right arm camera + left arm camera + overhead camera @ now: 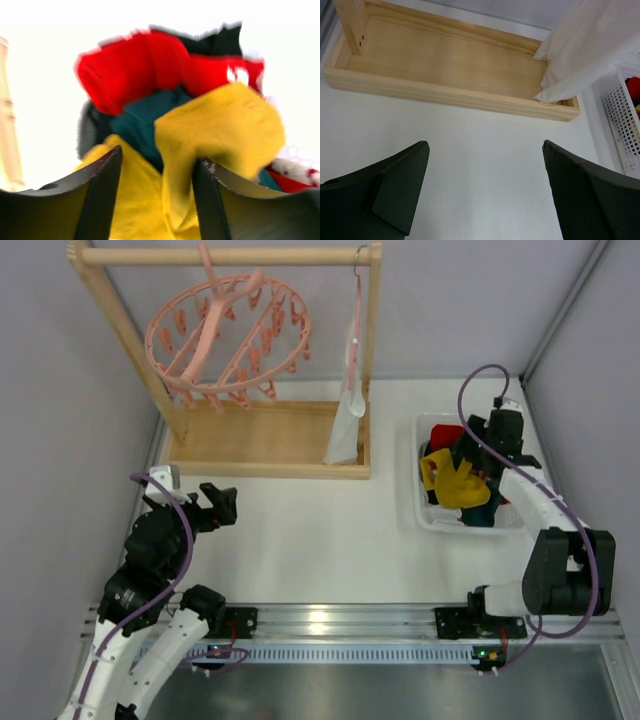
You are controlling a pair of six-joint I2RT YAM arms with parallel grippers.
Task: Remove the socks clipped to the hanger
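The pink round hanger (228, 340) hangs from the wooden rack's top bar, and I see no socks on its pegs. The socks (460, 485), red, yellow and dark teal, lie piled in a white basket (422, 520) on the right. My right gripper (478, 455) hovers over that pile. In the right wrist view it (157, 165) is open, and a yellow sock (220, 130) drapes against its right finger, with red (135, 65) and teal (140, 120) socks behind. My left gripper (215, 502) is open and empty above the table, also in the left wrist view (485, 145).
The wooden rack's base tray (265, 440) stands at the back and shows close ahead in the left wrist view (445, 75). A white cloth (350, 410) on a slim pink hanger hangs at the rack's right end. Walls close in on left and right.
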